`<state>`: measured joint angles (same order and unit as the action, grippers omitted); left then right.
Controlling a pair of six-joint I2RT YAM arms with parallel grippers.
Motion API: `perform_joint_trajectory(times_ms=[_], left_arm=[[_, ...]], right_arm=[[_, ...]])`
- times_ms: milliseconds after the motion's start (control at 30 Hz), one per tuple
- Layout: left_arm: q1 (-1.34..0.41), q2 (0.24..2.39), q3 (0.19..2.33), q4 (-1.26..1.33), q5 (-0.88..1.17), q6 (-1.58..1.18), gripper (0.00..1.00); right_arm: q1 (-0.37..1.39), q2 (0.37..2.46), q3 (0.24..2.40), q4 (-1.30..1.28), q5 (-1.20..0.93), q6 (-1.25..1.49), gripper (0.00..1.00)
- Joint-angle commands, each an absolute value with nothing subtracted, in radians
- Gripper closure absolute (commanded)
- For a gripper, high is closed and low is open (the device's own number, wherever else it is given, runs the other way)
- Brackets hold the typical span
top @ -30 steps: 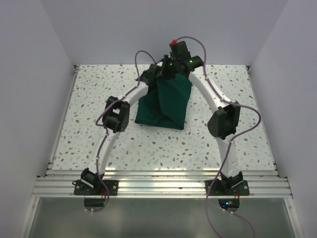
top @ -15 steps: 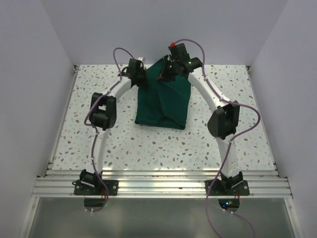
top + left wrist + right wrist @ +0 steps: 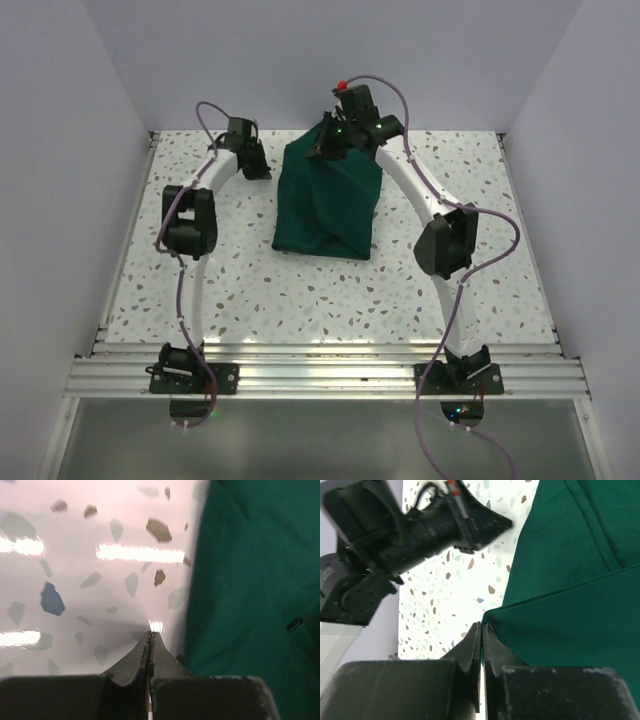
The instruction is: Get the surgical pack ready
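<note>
The surgical pack is a dark green cloth bundle [image 3: 330, 205] lying at the middle back of the table. My right gripper [image 3: 320, 150] is shut on a raised far edge of the cloth; in the right wrist view its jaws [image 3: 482, 628] pinch a folded green edge [image 3: 570, 590]. My left gripper [image 3: 260, 170] hangs just left of the bundle, shut on nothing. In the left wrist view the closed fingertips [image 3: 151, 636] hover over bare speckled table, with the cloth's edge [image 3: 250, 580] close on their right.
The speckled tabletop [image 3: 200, 290] has white walls on three sides and an aluminium rail [image 3: 320, 375] along the near edge. The left arm's black wrist [image 3: 420, 525] shows close by in the right wrist view.
My left gripper has moved left, away from the cloth's top, to the bare table beside it. The right gripper has kept its hold, and the cloth's top now spreads wider.
</note>
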<state>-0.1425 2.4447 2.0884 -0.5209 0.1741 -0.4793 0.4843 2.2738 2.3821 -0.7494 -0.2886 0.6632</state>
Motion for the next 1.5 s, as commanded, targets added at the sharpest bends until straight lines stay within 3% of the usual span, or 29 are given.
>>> perform_joint_trajectory(times_ms=[0,867,1133,1467], left_arm=[[-0.152,2.459,2.057,-0.539,0.253,-0.495,1.0],[-0.189,2.493,2.036,-0.518,0.314,-0.514,1.0],[-0.126,2.375,1.956,-0.528,0.141,-0.541,1.0],[-0.072,2.324,1.934,-0.568,0.167,-0.537,1.0]], right_arm=[[0.52,2.316,2.457,-0.664,-0.35,0.683,1.0],[0.64,2.505,2.528,-0.575,-0.402,0.735,1.0],[0.644,2.523,2.485,-0.6,-0.399,0.716,1.0],[0.646,2.554,2.462,-0.664,-0.382,0.69,1.0]])
